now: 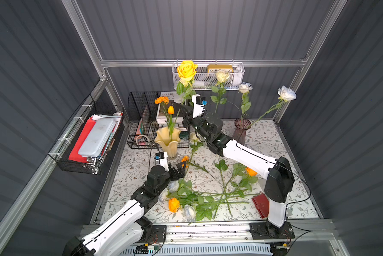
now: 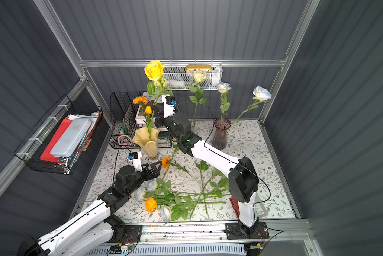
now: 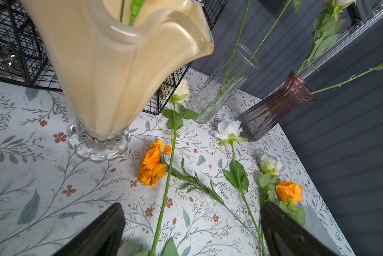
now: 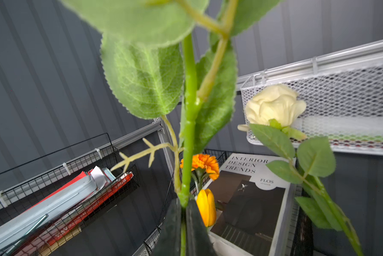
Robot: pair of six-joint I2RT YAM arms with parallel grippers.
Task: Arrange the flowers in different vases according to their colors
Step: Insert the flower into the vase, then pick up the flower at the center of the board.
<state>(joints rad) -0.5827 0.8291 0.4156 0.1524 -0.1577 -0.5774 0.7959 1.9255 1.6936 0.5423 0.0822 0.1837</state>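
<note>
My right gripper [image 4: 182,206] is shut on the green stem of a yellow rose [image 1: 187,69], held upright above the back of the table. The pale yellow vase [image 1: 167,139] holds an orange marigold [image 1: 161,100] and an orange tulip [image 1: 171,110]. A cream rose [image 1: 222,76] stands in the clear glass vase [image 3: 223,84]. Two white roses [image 1: 245,87] lean out of the purple vase [image 1: 241,130]. My left gripper [image 3: 192,221] hangs open low over the cloth, just short of a loose orange marigold [image 3: 153,166]. Several flowers [image 1: 197,197] lie heaped near the front.
A black wire organizer [image 1: 141,124] with books stands behind the yellow vase. A white mesh basket [image 1: 208,76] hangs on the back wall and a black wire basket [image 1: 88,141] on the left wall. A red wallet [image 1: 260,205] lies beside the right arm's base.
</note>
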